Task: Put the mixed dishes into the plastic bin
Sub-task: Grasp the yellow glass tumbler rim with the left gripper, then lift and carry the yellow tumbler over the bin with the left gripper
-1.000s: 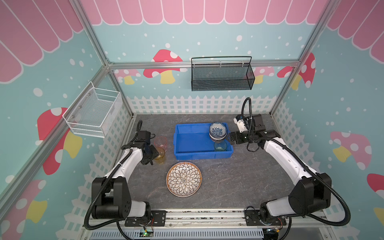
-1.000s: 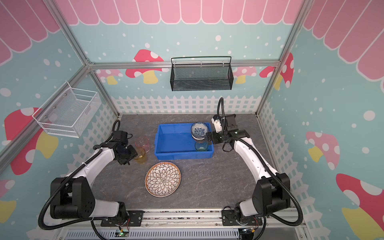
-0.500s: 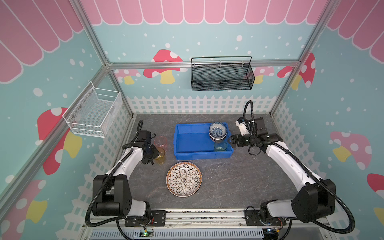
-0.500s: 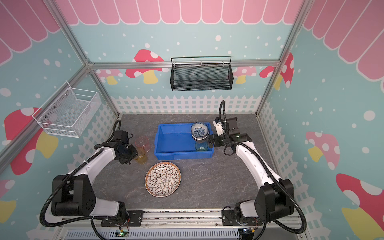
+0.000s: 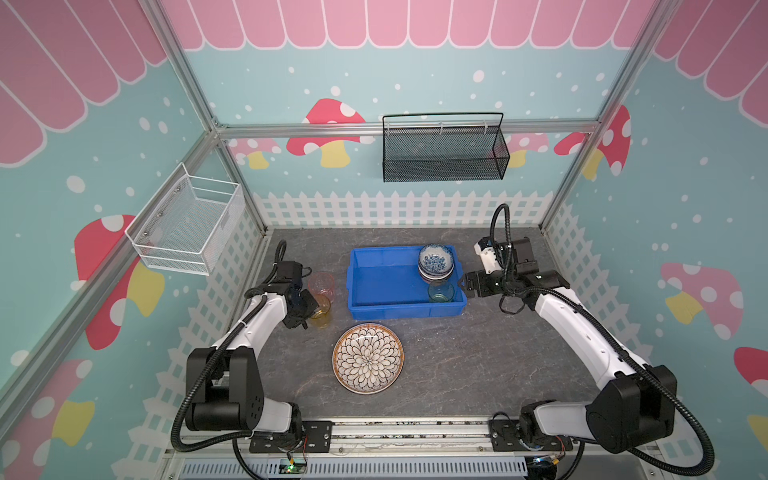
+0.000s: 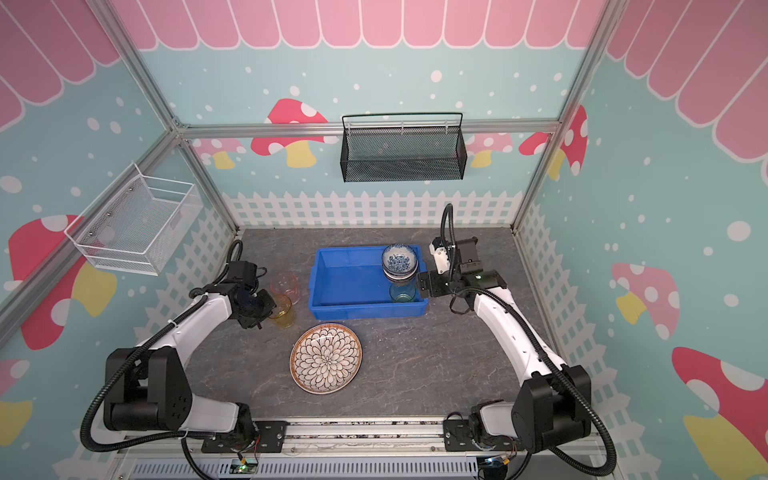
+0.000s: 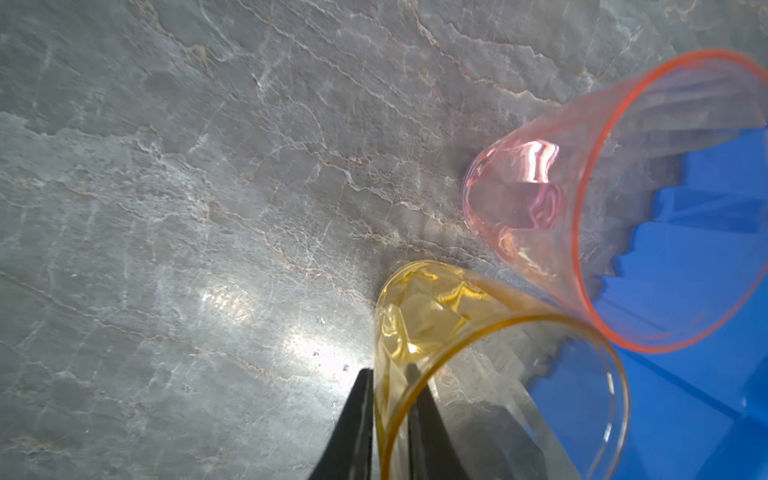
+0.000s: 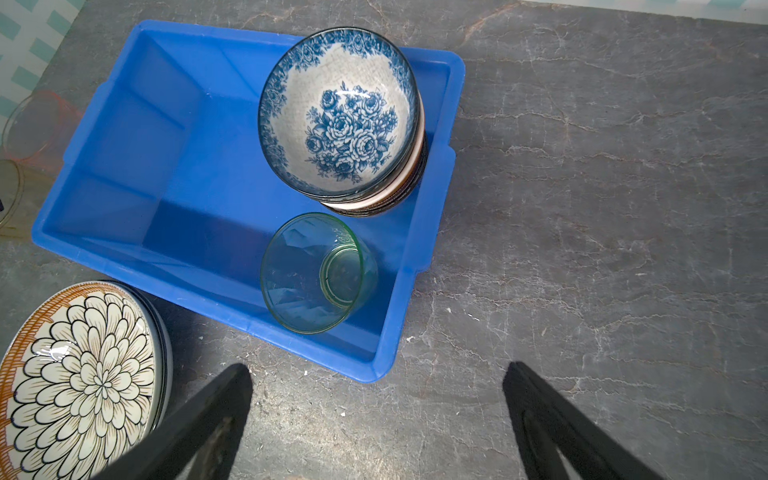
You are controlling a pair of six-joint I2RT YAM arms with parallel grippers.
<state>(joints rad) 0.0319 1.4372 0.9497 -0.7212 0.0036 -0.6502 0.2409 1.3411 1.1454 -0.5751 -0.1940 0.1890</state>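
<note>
The blue plastic bin [image 5: 382, 278] [image 6: 345, 278] [image 8: 137, 137] holds a stack of patterned bowls [image 5: 435, 262] [image 8: 340, 124] and a green cup [image 5: 440, 292] [image 8: 316, 274] at its right end. Left of the bin stand the pink cup [image 5: 321, 283] [image 7: 540, 199] and the amber cup [image 5: 321, 316] [image 7: 436, 316]. My left gripper [image 5: 309, 309] [image 7: 388, 374] is shut on the amber cup's wall, one finger inside and one outside. The petal-pattern plate [image 5: 368, 358] [image 8: 79, 374] lies in front of the bin, another plate's rim showing under it. My right gripper [image 5: 463, 284] [image 8: 378, 370] stands open beside the bin's right end.
A black mesh basket [image 5: 444, 153] hangs on the back wall and a white wire basket [image 5: 187, 224] on the left wall, both above the table. The pink cup stands almost against the amber one.
My left gripper's jaws have closed onto the amber cup's wall. The right arm has shifted slightly beside the bin, with its jaws still wide.
</note>
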